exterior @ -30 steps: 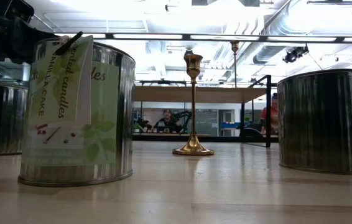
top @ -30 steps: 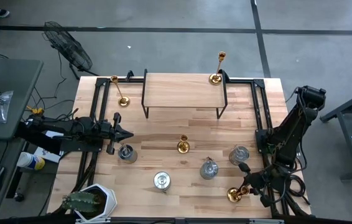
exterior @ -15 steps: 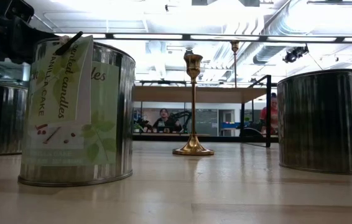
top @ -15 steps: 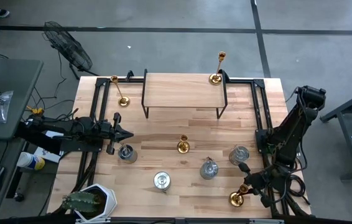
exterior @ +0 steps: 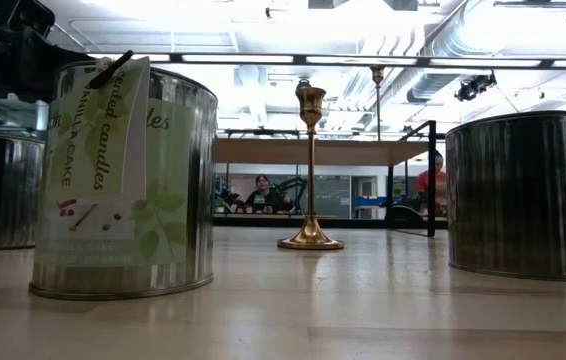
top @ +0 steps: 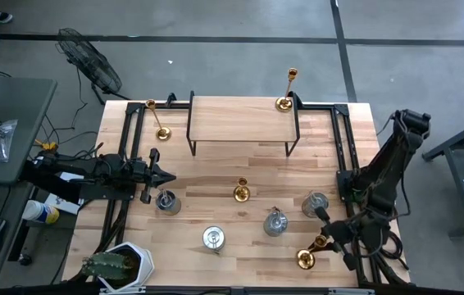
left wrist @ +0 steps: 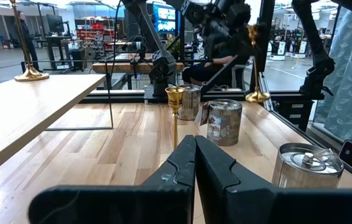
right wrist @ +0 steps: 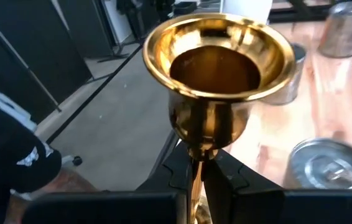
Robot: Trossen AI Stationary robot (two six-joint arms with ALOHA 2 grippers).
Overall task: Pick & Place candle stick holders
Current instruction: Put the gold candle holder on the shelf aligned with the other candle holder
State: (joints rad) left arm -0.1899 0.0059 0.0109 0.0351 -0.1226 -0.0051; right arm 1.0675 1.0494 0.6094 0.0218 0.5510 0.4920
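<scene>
Shifted since a second ago: right gripper (top: 327, 238) with its gold candlestick (top: 304, 259), base now slightly nearer the table's front edge and leaning out from the gripper; fingers pinched on the thin stem just under the cup (right wrist: 216, 62). Left gripper (top: 165, 176): fingers pressed together, holding nothing, parked at the table's left side just beside a silver-grey holder (top: 167, 201). Remaining silver-grey holders: front centre (top: 212, 238), right of centre (top: 275, 223), and near the right gripper (top: 314, 203). Gold candlesticks upright: table centre (top: 242, 192), back left corner (top: 161, 131), and on the raised wooden shelf (top: 240, 117) at its right end (top: 284, 102).
</scene>
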